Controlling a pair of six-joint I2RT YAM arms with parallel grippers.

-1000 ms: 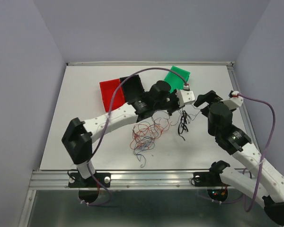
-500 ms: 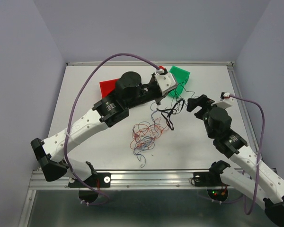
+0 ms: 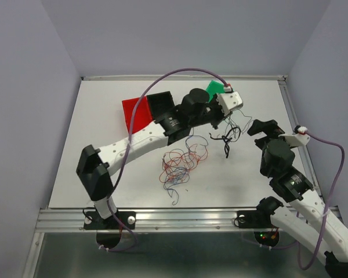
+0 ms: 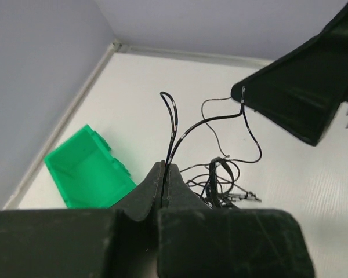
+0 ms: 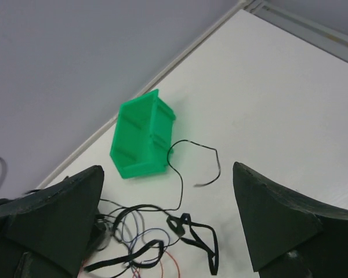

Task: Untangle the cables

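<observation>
The cables [image 3: 203, 152] sit in two groups. A black bunch [image 3: 226, 141] lies just in front of the green bin [image 3: 216, 88]. A red-and-blue tangle [image 3: 181, 164] rests on the table [image 3: 104, 127], farther from the bin toward the arm bases. We record the left gripper [image 4: 164, 167] pinched tight on one black strand [image 4: 173, 124] rising from the bunch. The right gripper [image 5: 168, 174] stands beside the bunch with its fingers spread wide, apparently holding nothing.

Top view high, looking down from near edge; wrist views close, both catching green bin [image 4: 87, 168] (top view too).
</observation>
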